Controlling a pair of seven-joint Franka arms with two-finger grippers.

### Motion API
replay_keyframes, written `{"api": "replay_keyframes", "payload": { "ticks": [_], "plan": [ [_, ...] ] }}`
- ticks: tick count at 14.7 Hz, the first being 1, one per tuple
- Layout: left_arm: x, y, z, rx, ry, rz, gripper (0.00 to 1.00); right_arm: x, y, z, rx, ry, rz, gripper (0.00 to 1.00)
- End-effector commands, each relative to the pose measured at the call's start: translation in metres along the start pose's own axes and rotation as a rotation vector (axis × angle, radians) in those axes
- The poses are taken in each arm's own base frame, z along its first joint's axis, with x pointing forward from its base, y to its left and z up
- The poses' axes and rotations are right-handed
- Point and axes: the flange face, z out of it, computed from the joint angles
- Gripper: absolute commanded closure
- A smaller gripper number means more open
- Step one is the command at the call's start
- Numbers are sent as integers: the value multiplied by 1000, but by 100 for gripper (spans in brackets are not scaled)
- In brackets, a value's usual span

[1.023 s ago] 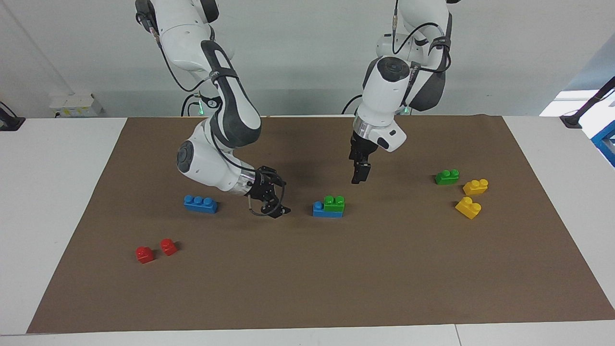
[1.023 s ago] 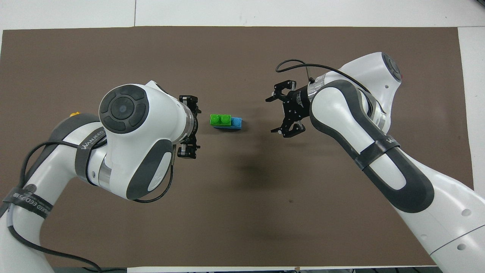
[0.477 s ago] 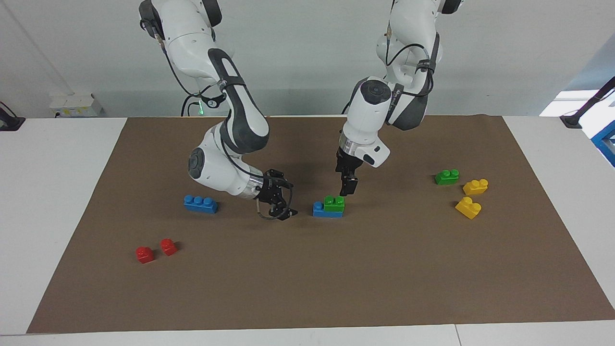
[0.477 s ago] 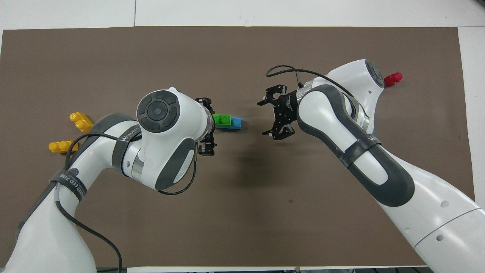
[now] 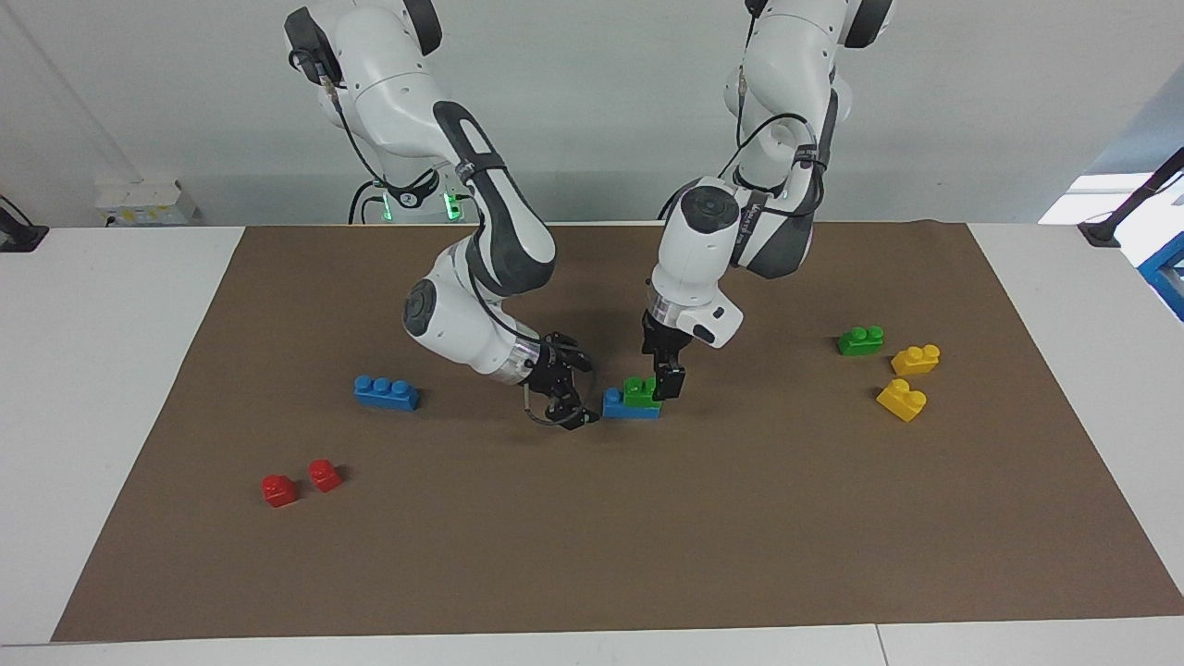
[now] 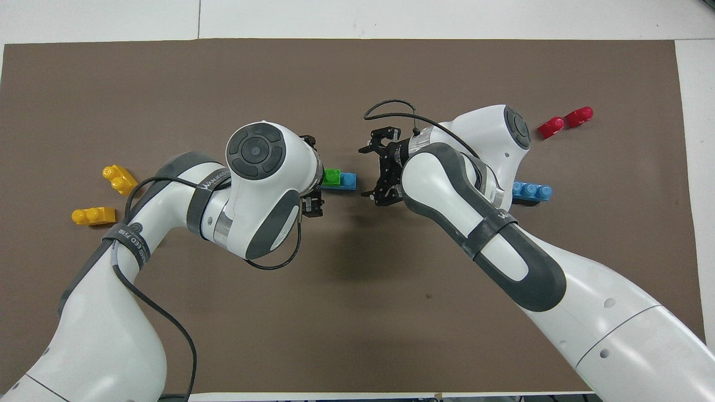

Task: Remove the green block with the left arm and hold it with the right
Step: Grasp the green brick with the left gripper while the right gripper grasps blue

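Mid-tabletop, the left gripper, fingers indiscernible, reaches for the green block; the spread right gripper sits beside the blue brick, which might lift unheld.

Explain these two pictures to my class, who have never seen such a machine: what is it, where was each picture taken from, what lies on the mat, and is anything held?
These are two white robot arms, each ending in a black two-finger gripper. One picture faces the robots from across the table; the other looks down from above their own end.

On the brown mat a green block sits pressed onto a blue brick. The left gripper is coming down toward the green block. The right gripper, fingers open, is low beside the blue brick's end. Nothing is lifted.

Elsewhere lie another blue brick, two red bricks, two yellow bricks and a second green brick.
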Motion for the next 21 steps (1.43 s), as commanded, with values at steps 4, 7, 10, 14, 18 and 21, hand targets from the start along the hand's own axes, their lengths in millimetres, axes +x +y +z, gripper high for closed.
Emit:
{"api": "replay_keyframes", "payload": {
  "ticks": [4,7,10,14,18,21],
  "plan": [
    [-6,1,17,4,26,-4,0,-9,2,27,44,-13,39,3],
    [-7,-1,19,7,27,-5,0,-18,11,43,44,-4,29,3],
    [-6,-1,20,6,28,-18,0,-12,17,51,29,9,33,3],
    [-4,-4,25,15,34,-18,0,-2,21,56,31,23,34,3],
    [-6,-5,25,14,32,-29,0,5,19,66,48,34,36,3],
    [-6,-5,25,13,31,-30,0,6,19,66,49,34,37,3]
  ]
}}
